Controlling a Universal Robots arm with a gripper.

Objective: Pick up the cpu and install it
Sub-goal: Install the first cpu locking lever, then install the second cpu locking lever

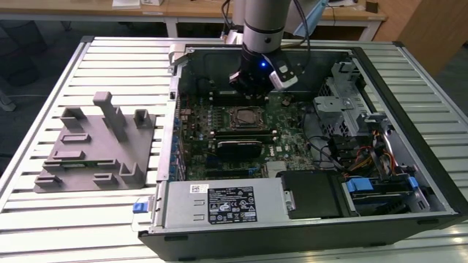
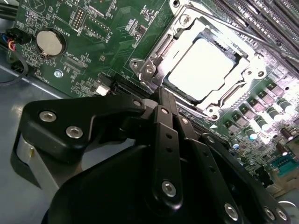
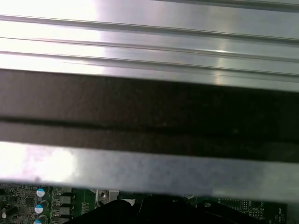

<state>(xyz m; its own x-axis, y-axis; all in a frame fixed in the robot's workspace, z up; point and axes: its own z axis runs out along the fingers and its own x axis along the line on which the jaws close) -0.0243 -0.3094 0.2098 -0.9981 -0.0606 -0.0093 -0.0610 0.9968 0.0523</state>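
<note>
bench: a slatted metal bench (image 1: 87, 219) carries everything, and its flat ribs give the case and the fixture a level seat.
computer case: the open computer case (image 1: 409, 71) lies on its side across the middle and the far edge of the bench, side panel off, so the board faces up and can be reached from above.
fixture block: the grey fixture block (image 1: 95, 148) sits just beside the case, toward the bench's edge at the exterior view's left (one slot holds a thin green memory stick; its other pockets look bare from here).
motherboard: the green motherboard (image 2: 70, 70) lies flat on the case floor.
socket: the socket (image 2: 154, 58) has its metal frame around the chip.
cpu: the cpu (image 2: 201, 70) lies flat inside the socket, silvery top up, seemingly already seated.
tool: the tool (image 2: 161, 95) hangs over the board just beside the socket, its black links drawn together to a narrow tip, nothing between them; it touches neither the cpu nor the frame, as far as I can judge.
</note>
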